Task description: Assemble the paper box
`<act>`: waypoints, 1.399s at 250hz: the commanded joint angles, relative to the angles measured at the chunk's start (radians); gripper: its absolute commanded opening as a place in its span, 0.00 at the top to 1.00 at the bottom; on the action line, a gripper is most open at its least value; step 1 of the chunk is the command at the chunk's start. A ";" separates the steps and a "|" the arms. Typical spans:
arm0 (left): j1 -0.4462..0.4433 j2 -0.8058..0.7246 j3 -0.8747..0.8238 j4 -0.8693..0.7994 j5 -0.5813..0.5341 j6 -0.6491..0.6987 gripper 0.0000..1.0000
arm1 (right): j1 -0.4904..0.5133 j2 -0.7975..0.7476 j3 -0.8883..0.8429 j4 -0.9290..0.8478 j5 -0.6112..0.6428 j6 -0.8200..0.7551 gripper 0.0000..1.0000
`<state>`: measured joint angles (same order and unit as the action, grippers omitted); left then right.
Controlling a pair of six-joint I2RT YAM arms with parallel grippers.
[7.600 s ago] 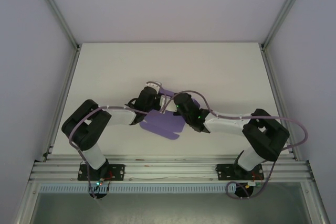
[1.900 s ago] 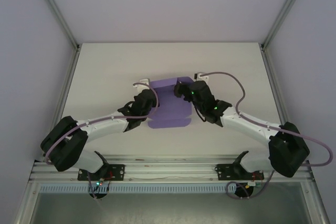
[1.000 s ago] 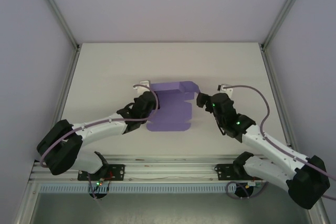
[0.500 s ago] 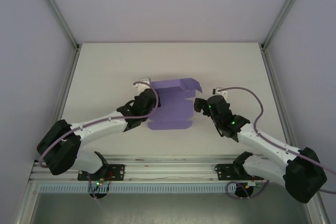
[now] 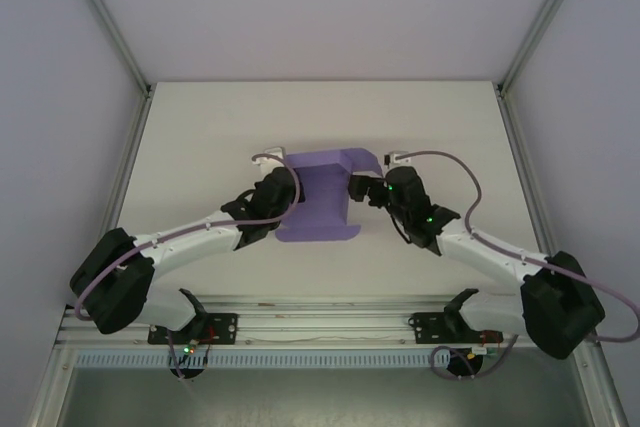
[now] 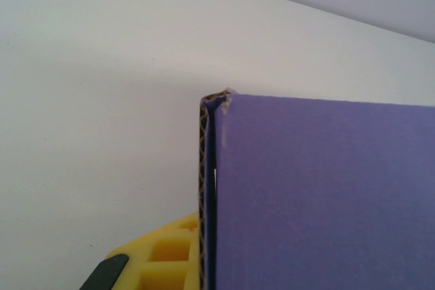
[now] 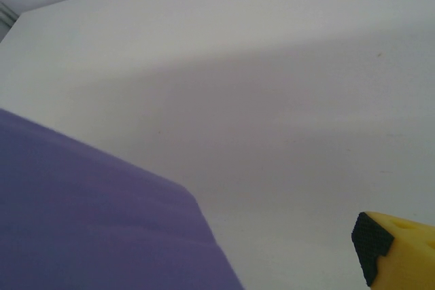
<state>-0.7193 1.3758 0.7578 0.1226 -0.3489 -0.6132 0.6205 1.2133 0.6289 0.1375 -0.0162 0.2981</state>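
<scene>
The purple paper box (image 5: 318, 197) lies mid-table, part folded, with its side flaps raised. My left gripper (image 5: 290, 191) is shut on the box's left wall. In the left wrist view that doubled corrugated edge (image 6: 204, 195) stands upright beside my yellow finger (image 6: 163, 259), and the purple panel (image 6: 319, 195) covers the right half. My right gripper (image 5: 360, 190) is open at the box's right flap. In the right wrist view its yellow, black-padded fingertip (image 7: 391, 246) is apart from the purple card (image 7: 88, 222) at lower left.
The white table (image 5: 200, 137) has free room behind and to both sides of the box. Aluminium posts (image 5: 108, 22) frame the back corners. A metal rail (image 5: 320, 325) runs along the near edge by the arm bases.
My right gripper has opened and shifted a little to the right, at the box's right flap, which now stands more upright. The left gripper has kept its hold.
</scene>
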 commanded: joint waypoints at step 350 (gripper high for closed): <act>-0.011 -0.007 -0.028 0.065 -0.002 -0.020 1.00 | 0.001 0.114 0.129 -0.003 -0.051 -0.001 0.00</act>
<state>-0.7200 1.3598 0.7357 0.1421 -0.3508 -0.6125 0.6201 1.2915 0.6998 0.1471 0.0261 0.2539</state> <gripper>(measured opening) 0.081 0.997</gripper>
